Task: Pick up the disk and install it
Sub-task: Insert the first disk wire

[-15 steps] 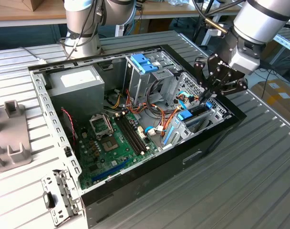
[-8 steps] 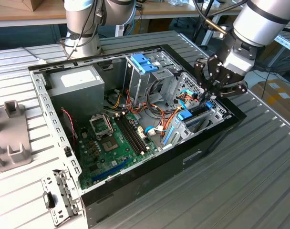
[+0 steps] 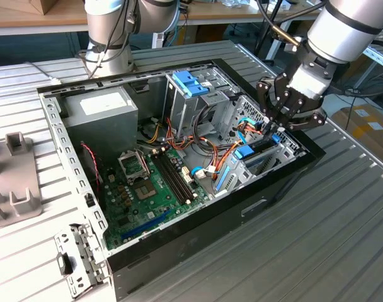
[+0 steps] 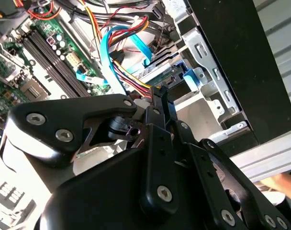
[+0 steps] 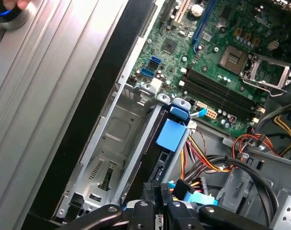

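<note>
The disk (image 3: 253,153) stands on its edge in the metal drive bay (image 3: 286,148) at the corner of the open computer case on the exterior view's right. Its dark body and bright blue tab (image 5: 172,134) slant down into the bay slot. My gripper (image 3: 271,130) reaches down onto the disk's upper end. In both wrist views the black fingers (image 5: 150,194) sit close together, pinching the disk's edge (image 4: 157,72). The gripper (image 4: 160,93) is shut on it. Its body hides the part of the disk under the fingertips.
Orange, red and blue cables (image 4: 112,52) crowd the space beside the bay. The green motherboard (image 3: 147,189), a grey power supply (image 3: 100,110) and a light-blue clip (image 3: 190,82) lie inside the case. A grey fixture (image 3: 12,182) and a metal bracket (image 3: 78,258) rest on the ribbed table. A hand (image 5: 11,5) is near the table edge.
</note>
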{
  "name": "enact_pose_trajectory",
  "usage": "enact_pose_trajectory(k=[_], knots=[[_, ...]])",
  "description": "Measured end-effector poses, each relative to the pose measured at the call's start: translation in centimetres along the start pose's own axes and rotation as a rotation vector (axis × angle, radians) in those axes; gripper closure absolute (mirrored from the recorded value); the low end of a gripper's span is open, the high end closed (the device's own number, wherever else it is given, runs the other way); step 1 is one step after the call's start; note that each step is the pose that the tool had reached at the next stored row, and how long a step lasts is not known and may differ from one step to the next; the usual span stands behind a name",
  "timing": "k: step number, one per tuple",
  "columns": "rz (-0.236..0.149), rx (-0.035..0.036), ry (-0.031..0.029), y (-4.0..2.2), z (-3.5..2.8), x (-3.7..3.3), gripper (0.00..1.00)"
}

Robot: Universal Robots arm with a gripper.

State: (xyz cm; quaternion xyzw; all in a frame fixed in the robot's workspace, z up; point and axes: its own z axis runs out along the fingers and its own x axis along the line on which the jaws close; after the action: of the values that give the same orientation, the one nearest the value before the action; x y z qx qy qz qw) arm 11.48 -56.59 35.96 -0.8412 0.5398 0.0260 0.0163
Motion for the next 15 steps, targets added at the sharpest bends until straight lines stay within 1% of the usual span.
enact_pose_trajectory(k=[6, 15], knots=[[0.08, 0.0046, 0.0007, 0.0, 0.19, 0.02, 0.84], [0.177, 0.0099, 0.002, 0.0, 0.26, 0.02, 0.84]])
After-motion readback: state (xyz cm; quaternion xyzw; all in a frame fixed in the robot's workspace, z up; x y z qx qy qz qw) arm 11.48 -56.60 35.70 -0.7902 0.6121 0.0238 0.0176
